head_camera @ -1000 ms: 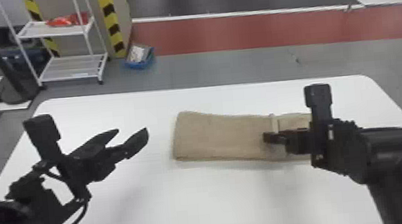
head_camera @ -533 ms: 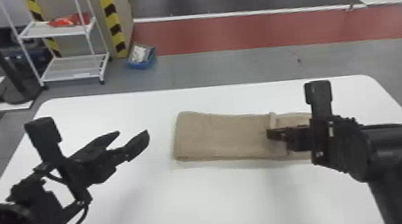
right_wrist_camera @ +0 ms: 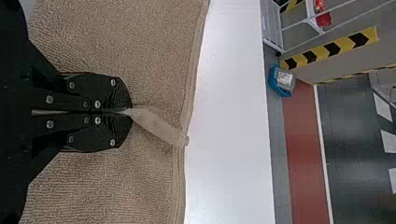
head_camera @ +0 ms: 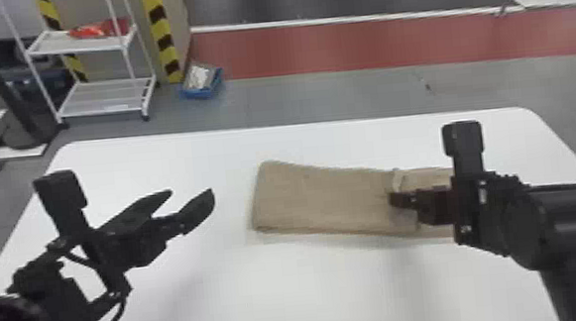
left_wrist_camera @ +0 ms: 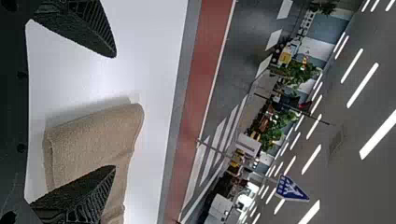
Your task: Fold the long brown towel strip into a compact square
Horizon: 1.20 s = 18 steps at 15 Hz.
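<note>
With twelve o'clock at the white tabletop's (head_camera: 274,298) far edge, the right black two-fingered gripper (head_camera: 395,200) has just edged slightly towards three, pinching a raised hem of the brown terry towel strip (head_camera: 325,199), which lies around one o'clock. That probably tidies the overlap before another fold. The left black two-fingered gripper (head_camera: 190,192) waits, fingers spread, off the towel's nine o'clock end.

The right arm (head_camera: 501,223) hides the towel strip's (head_camera: 325,199) right end.

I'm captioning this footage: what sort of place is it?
Probably a large indoor workshop or demo hall: hazard-striped posts, a wheeled rack and ceiling strip lights suggest it.
</note>
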Available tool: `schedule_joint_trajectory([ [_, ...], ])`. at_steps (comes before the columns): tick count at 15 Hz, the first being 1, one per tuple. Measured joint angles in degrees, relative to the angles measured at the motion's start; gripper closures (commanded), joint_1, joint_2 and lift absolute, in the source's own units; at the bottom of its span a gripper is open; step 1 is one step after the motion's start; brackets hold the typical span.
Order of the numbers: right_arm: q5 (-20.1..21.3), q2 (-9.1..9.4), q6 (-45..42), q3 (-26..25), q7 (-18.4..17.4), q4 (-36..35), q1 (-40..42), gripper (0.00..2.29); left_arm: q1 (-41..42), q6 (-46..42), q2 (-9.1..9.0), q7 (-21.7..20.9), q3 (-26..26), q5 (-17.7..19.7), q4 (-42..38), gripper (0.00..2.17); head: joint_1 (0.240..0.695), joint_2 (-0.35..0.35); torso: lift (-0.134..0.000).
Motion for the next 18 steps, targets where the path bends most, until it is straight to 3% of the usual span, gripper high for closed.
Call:
schedule_joint_trajectory([
  [14,-2.7,-1.96,-1.9,-4.3,-3.4,-7.8,4.5,1.13,2.3,1.0,0.01,0.0,1.1,0.0,-3.0,0.02,0.695,-0.086,-0.124],
  [18,-2.1,-3.26,-2.2,-4.4,-3.4,-7.1,4.1,1.01,2.9,1.4,0.01,0.0,1.2,0.0,-4.0,0.02,0.695,-0.105,-0.124],
])
